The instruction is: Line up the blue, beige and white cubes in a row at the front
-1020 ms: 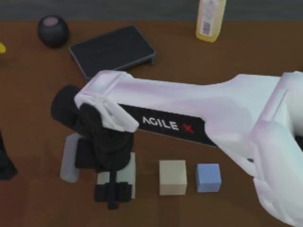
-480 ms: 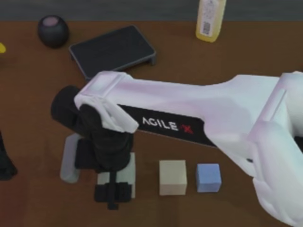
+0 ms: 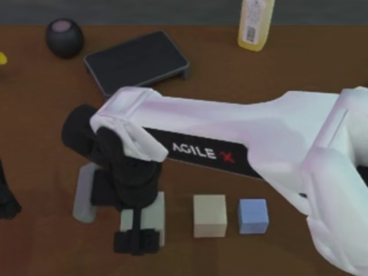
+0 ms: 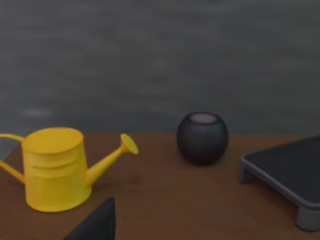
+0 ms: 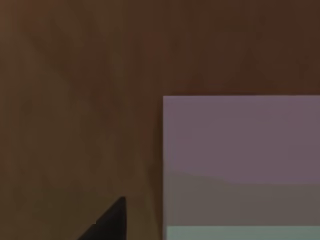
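1. The right arm reaches across the table from the top view's right, and the right gripper [image 3: 137, 241] sits directly over the white cube [image 3: 156, 217] near the front edge, left of centre.
2. The black wrist and fingers cover most of that cube from above, and the right wrist view shows only one finger tip beside the cube's pale face; I cannot tell whether the gripper grasps the cube or has let it go.
3. The white cube [image 5: 240, 165] looks to be resting on the brown table [image 3: 241, 75], or very close to it, rather than held up high.
4. The beige cube [image 3: 209, 215] stands just to the right of the white one with a small gap, and the blue cube [image 3: 253, 215] stands just to the right of the beige one, also apart from it.
5. All three sit at about the same depth, so by my judgement the row at the front is laid out and the task is nearly done.
6. What is left, as I judge it, is to free the white cube if it is not free already, and to lift the right arm clear without nudging it.
7. The left gripper [image 3: 6, 198] is parked at the table's left edge, its state unreadable.
8. At the back stand a yellow watering can [image 4: 55, 167], a dark round speaker [image 3: 64, 37], a dark grey tray [image 3: 138, 60] and a yellow bottle [image 3: 256, 23], all well apart from the row.
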